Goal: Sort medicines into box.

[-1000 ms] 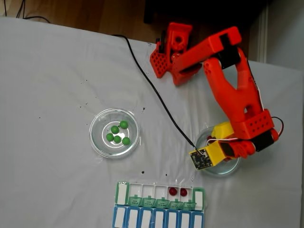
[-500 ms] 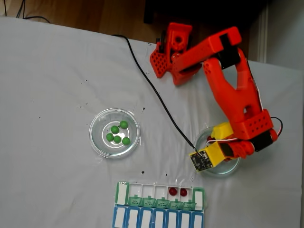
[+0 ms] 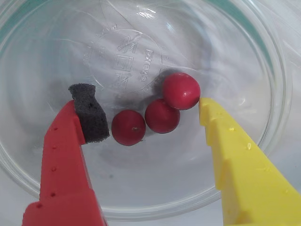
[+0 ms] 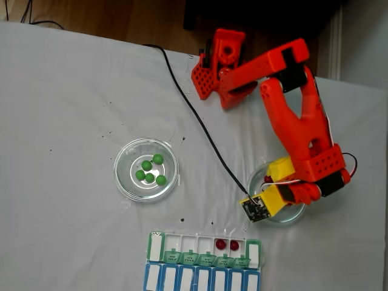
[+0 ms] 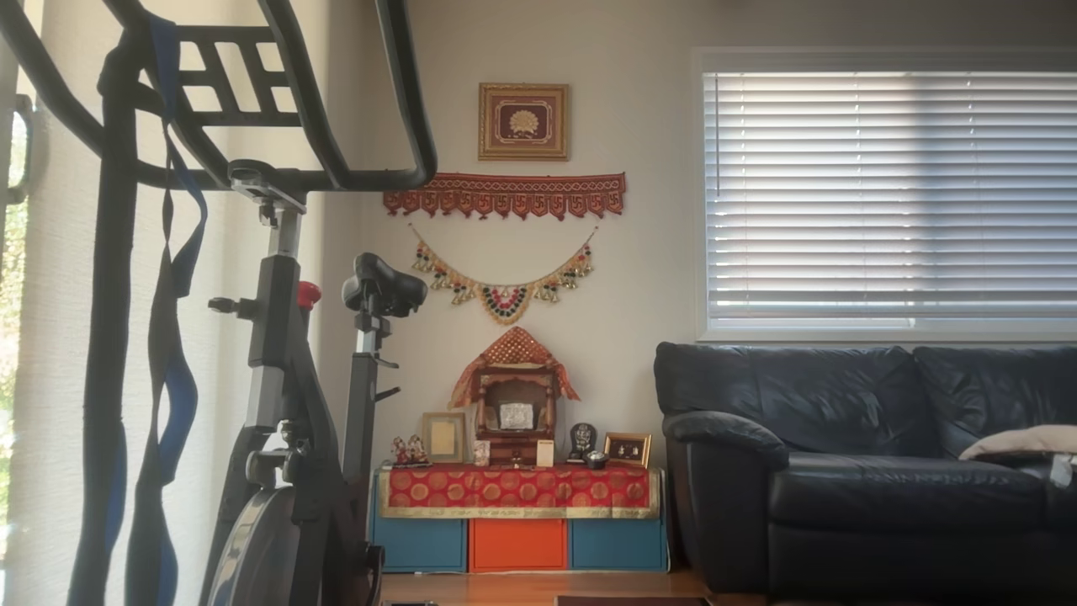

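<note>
With two red balls [image 4: 227, 245] already in the green-lidded box [image 4: 205, 249], the robot's fingers [image 3: 155, 113] gape empty around three more in a glass dish [image 3: 263, 61], five green balls [image 4: 150, 170] waiting.

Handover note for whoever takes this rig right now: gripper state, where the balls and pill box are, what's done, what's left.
Gripper: open, jaws down inside the right glass dish, straddling three red balls; nothing gripped.
Left dish, fixed view: five green balls, untouched.
Pill box: lids open, two red balls in two adjacent compartments near its right end.
Done: two reds sorted.
Left: three reds, then all five greens.
</note>
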You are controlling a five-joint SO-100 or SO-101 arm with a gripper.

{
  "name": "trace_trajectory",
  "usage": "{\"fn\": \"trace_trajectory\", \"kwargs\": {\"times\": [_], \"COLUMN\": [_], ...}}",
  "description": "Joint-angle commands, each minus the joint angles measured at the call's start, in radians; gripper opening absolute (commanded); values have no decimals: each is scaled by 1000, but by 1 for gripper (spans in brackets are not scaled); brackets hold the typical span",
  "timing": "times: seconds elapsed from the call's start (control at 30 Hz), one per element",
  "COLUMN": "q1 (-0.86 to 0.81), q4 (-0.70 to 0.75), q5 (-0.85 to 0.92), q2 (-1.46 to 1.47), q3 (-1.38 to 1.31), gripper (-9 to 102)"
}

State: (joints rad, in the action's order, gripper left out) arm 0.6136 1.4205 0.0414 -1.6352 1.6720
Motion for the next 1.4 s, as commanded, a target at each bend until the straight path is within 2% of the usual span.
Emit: {"fn": "trace_trajectory", "kwargs": {"times": [0.0,0.87,1.37], "q1": [-6,-5,-15], "q4": [-2,-28,-5], "q5": [11,52,118], "q2": [-21,-15,-8], "q3": [-17,5,-14], "gripper": [36,31,31]}}
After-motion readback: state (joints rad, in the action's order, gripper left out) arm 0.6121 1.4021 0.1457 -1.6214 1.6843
